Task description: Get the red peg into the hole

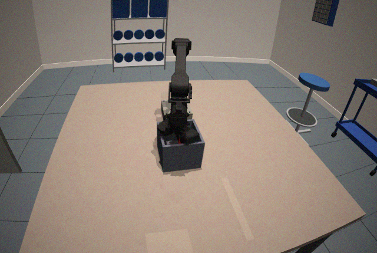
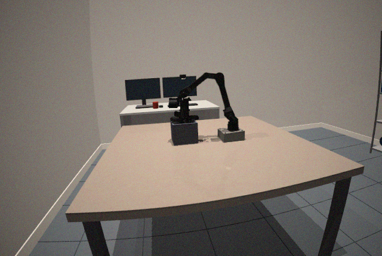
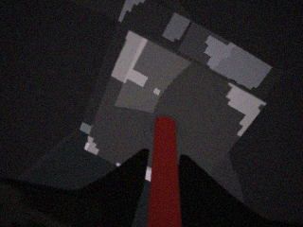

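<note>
The dark grey open box (image 1: pixel 182 157) (image 2: pixel 185 133) stands on the table in front of the arm's base. My gripper (image 1: pixel 179 135) (image 3: pixel 163 158) points down, reaching into the box. Its fingers stand slightly apart on both sides of the red peg (image 1: pixel 179 141) (image 3: pixel 165 184), with a narrow gap beside it in the wrist view. The peg stands lengthwise between them, its far end against the shadowed plate (image 3: pixel 204 95) at the box bottom. The hole is hidden, and how deep the peg sits in it cannot be told. In the exterior view the box wall hides peg and fingers.
The arm's grey base block (image 2: pixel 231 136) stands close behind the box on the wooden table (image 1: pixel 121 195) (image 2: pixel 215 173). The box walls surround the fingers closely. A desk with monitors, a shelf, a stool and a cart stand away from the table.
</note>
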You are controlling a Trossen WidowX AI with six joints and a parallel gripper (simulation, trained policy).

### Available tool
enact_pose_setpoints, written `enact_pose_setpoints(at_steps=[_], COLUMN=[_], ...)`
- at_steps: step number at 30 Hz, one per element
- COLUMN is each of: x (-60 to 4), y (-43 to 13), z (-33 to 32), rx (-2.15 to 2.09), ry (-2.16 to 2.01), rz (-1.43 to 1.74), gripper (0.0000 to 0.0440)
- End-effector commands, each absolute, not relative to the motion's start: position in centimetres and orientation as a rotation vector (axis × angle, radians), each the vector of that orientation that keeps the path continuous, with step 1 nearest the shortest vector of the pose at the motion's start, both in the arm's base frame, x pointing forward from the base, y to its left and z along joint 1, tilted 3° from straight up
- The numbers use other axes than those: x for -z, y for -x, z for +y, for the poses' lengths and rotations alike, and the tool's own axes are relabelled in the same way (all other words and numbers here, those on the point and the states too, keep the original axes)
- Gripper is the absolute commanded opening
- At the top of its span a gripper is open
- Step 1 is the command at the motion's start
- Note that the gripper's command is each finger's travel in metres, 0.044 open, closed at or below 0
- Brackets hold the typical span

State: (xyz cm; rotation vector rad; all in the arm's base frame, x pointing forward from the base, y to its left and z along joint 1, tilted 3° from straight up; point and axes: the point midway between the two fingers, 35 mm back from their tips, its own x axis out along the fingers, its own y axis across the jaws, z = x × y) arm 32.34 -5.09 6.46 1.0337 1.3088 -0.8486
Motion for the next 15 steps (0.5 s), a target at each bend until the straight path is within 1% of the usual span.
enact_pose_setpoints(at_steps=[1,12,15], x=[-5.5,-7.2,-7.9], y=[-32.2,-32.6,-32.9], z=[-4.9,-5.9,-6.0], rx=[0.842,0.825,0.809], ry=[-1.019,-1.051,-1.074], rz=[1.354,1.377,1.375], gripper=[0.0128,0.0134,0.0153])
